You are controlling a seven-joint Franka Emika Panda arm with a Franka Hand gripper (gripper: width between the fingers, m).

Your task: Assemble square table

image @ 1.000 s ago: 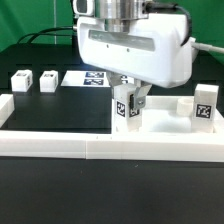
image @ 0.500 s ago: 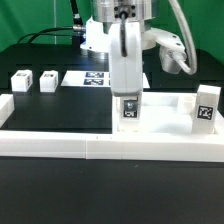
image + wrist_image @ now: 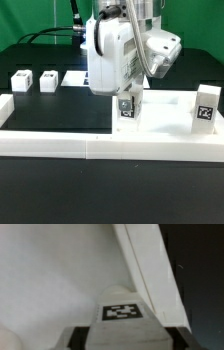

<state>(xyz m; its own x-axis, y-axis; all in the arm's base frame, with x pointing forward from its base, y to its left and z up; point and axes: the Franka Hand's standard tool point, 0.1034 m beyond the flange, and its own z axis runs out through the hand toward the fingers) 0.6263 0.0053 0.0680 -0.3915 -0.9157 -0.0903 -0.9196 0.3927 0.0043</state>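
The square table's white slab (image 3: 170,112) lies flat at the exterior view's right. My gripper (image 3: 126,98) is shut on a white tagged leg block (image 3: 126,109) that stands upright on the slab near its left corner. In the wrist view this leg block (image 3: 122,319) sits between my dark fingers (image 3: 86,337), with its tag facing the camera, over the slab (image 3: 50,280) beside its raised edge (image 3: 150,269). A second leg block (image 3: 205,105) stands on the slab's right end. Two more leg blocks (image 3: 20,82) (image 3: 48,80) rest on the black table at the left.
A long low white border wall (image 3: 100,146) runs along the front and turns back at the left (image 3: 6,106). The marker board (image 3: 74,77) lies behind, mostly hidden by the arm. Cables hang behind the arm.
My hand has turned about its vertical axis while staying over the same spot. The held leg block has stayed at the slab's left corner.
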